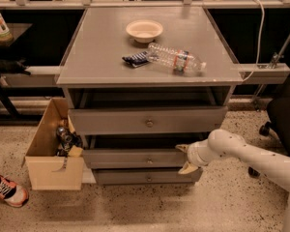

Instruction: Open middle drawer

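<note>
The middle drawer is the mid-sized grey front with a small round knob, between the taller top drawer and the shorter bottom drawer. A dark gap shows above it, and it stands a little forward of the bottom drawer. My gripper is at the right end of the middle drawer's front, reaching in from the right on a white arm. It is open, with one finger at the front's top edge and one at its bottom edge.
On the cabinet top are a bowl, a plastic bottle lying on its side and a dark packet. An open cardboard box stands on the floor at the cabinet's left. A shoe is at the far left.
</note>
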`<state>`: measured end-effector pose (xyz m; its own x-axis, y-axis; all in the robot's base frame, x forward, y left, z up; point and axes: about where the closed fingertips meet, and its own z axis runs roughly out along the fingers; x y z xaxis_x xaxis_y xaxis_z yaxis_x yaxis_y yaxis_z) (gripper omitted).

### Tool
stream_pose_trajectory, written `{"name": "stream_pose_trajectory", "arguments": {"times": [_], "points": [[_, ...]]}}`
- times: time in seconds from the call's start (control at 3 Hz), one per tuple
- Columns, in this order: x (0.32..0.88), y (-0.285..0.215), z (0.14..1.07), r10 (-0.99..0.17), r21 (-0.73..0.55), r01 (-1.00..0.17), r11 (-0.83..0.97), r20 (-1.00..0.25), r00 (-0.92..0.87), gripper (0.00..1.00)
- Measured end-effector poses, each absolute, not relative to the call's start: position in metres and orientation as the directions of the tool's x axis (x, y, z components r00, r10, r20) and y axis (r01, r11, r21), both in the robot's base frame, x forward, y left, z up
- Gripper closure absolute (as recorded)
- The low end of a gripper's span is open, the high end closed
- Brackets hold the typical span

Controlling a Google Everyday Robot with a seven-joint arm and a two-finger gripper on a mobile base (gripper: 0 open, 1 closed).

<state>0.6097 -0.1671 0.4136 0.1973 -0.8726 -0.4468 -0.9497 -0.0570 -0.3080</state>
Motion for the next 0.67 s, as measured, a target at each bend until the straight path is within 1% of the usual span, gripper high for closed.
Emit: {"name": "stream_pose_trajectory", "arguments": {"times": [0.33,0.67], "points": [[0.6096,-0.1670,0.4135,-0.873,-0.308,-0.950,-0.057,-0.447,0.197,0.00],[0.6096,-0.1670,0.4135,-0.873,-0.308,-0.950,-0.057,-0.447,0.197,0.00]]}}
